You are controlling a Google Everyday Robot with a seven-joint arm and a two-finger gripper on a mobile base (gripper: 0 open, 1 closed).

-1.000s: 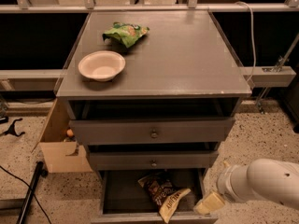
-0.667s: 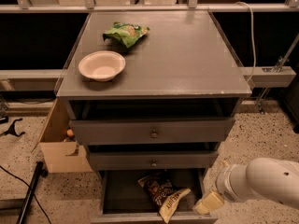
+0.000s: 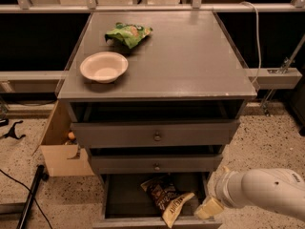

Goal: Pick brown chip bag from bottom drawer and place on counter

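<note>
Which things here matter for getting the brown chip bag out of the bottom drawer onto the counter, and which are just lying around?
Part of the job: brown chip bag, lying in the open bottom drawer; counter; gripper, low by the drawer's right front corner.
Just lying about: green bag and white bowl on the counter; cardboard box on the floor.

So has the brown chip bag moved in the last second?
No. The brown chip bag lies where it did in the bottom drawer, tan end at the front edge; the gripper hovers by the drawer's right front corner.
</note>
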